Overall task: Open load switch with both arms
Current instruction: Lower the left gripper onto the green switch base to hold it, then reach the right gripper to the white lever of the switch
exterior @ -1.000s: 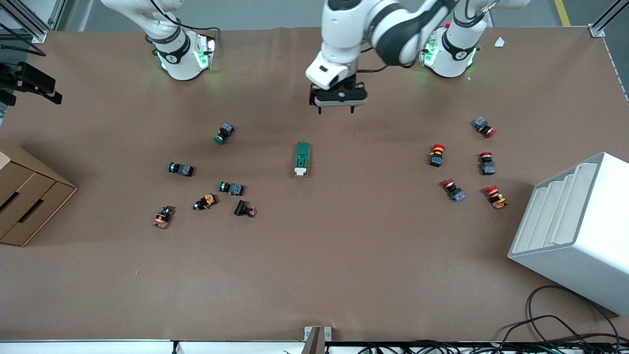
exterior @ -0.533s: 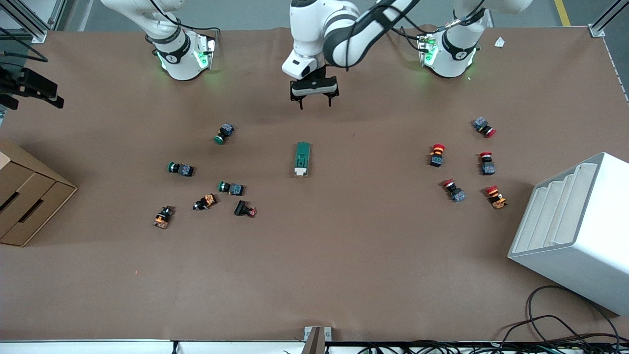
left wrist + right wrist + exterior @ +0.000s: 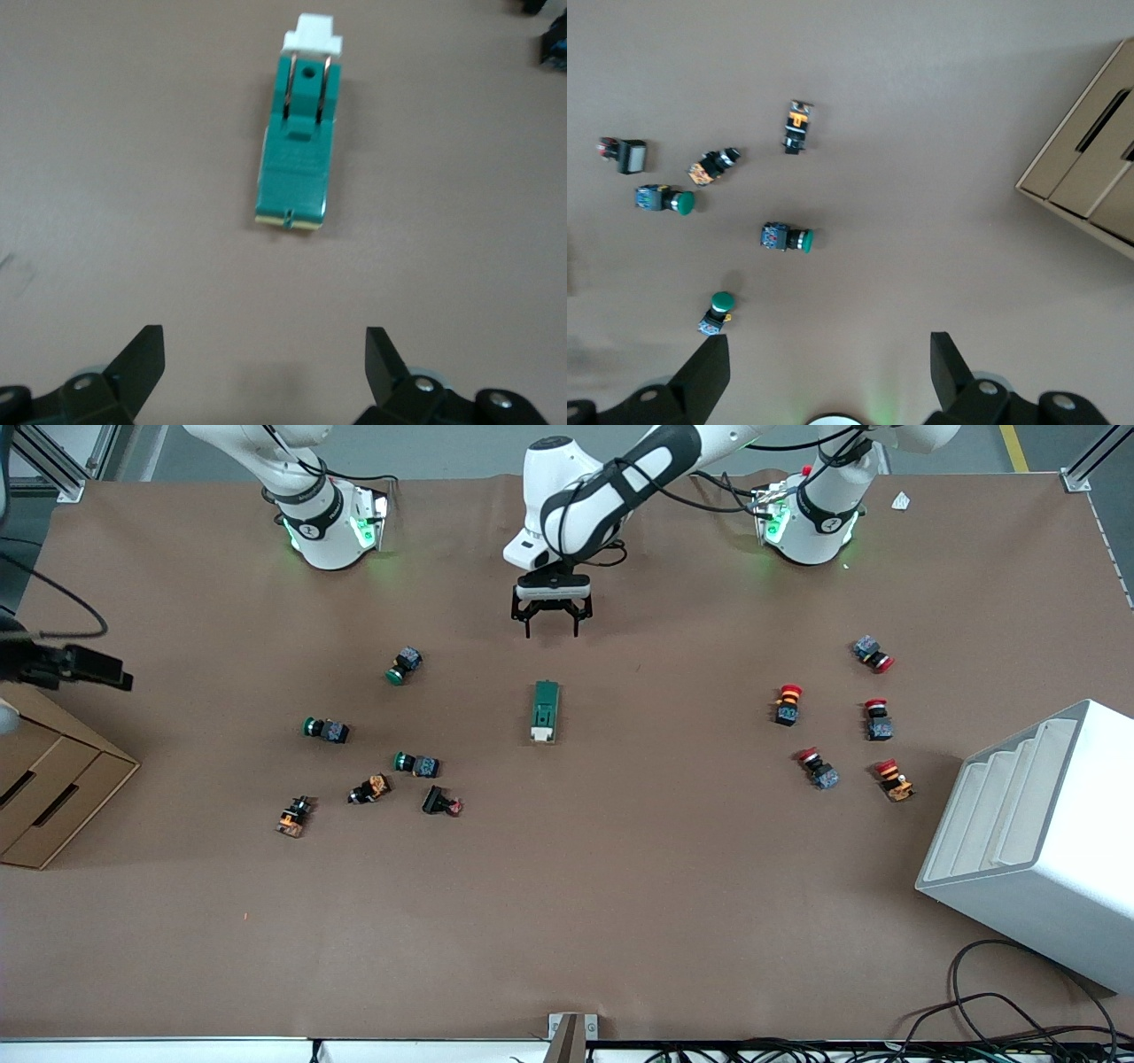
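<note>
The load switch [image 3: 546, 711] lies flat mid-table, dark green, with its white end toward the front camera. In the left wrist view the load switch [image 3: 297, 150] lies ahead of the fingers, apart from them. My left gripper [image 3: 551, 627] hangs open and empty low over the table, just farther from the front camera than the switch. The left wrist view shows the left gripper [image 3: 266, 347] spread wide. My right gripper [image 3: 830, 354] is open and empty, high over the table by the right arm's base [image 3: 328, 522], with green-capped buttons [image 3: 787, 237] below.
Green-capped buttons [image 3: 403, 666] and orange-and-black parts [image 3: 294, 816] are scattered toward the right arm's end. Red-capped buttons [image 3: 787, 704] lie toward the left arm's end. A white stepped rack [image 3: 1036, 841] and a cardboard drawer box [image 3: 44, 788] stand at the table's ends.
My left gripper has swung toward the right arm's end and come down to just short of the switch. A black part at the front view's edge has shifted over the cardboard box.
</note>
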You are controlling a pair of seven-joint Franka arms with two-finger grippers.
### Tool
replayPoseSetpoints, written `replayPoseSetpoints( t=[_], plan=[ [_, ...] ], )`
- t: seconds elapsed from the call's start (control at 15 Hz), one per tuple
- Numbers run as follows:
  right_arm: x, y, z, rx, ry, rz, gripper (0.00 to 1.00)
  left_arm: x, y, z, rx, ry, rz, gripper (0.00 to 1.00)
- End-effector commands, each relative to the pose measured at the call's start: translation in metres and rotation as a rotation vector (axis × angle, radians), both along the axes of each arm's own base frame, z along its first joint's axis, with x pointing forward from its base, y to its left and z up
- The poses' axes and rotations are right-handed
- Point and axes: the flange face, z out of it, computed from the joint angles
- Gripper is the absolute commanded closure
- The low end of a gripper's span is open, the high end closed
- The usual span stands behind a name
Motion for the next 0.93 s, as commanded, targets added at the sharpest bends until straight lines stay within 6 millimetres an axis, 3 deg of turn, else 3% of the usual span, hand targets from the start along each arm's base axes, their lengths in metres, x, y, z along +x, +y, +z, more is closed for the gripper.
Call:
replayPoseSetpoints(
  t=[0.0, 0.13, 0.27, 0.47, 0.53, 0.67, 0.8, 0.87],
  plan=[
    [0.015, -0.010, -0.026, 0.003, 0.016, -0.002, 0.00, 0.013, -0.010, -0.015, 0.037, -0.111, -0.021, 0.00],
    [0.014, 0.000, -0.029, 0.008, 0.027, -0.015, 0.00, 0.017, -0.006, -0.029, 0.055, -0.174, -0.039, 0.00],
    [0.014, 0.029, -0.034, -0.022, 0.043, -0.143, 0.00, 0.018, -0.007, -0.032, 0.035, -0.180, -0.017, 0.00],
    [0.018, 0.112, -0.038, -0.099, 0.033, -0.372, 0.00, 0.017, -0.008, -0.034, 0.032, -0.182, -0.018, 0.01],
    [0.022, 0.149, -0.046, -0.121, 0.011, -0.443, 0.00, 0.014, -0.008, -0.037, 0.036, -0.204, -0.045, 0.01],
    [0.028, 0.213, -0.074, -0.158, 0.004, -0.577, 0.00, 0.017, -0.007, -0.043, 0.042, -0.220, -0.059, 0.01],
    [0.026, 0.264, -0.094, -0.109, 0.049, -0.741, 0.00, 0.008, -0.008, -0.049, 0.051, -0.222, -0.076, 0.01],
    [0.026, 0.281, -0.106, -0.108, 0.075, -0.818, 0.00, 0.014, -0.005, -0.053, 0.055, -0.235, -0.065, 0.01]
  ],
)
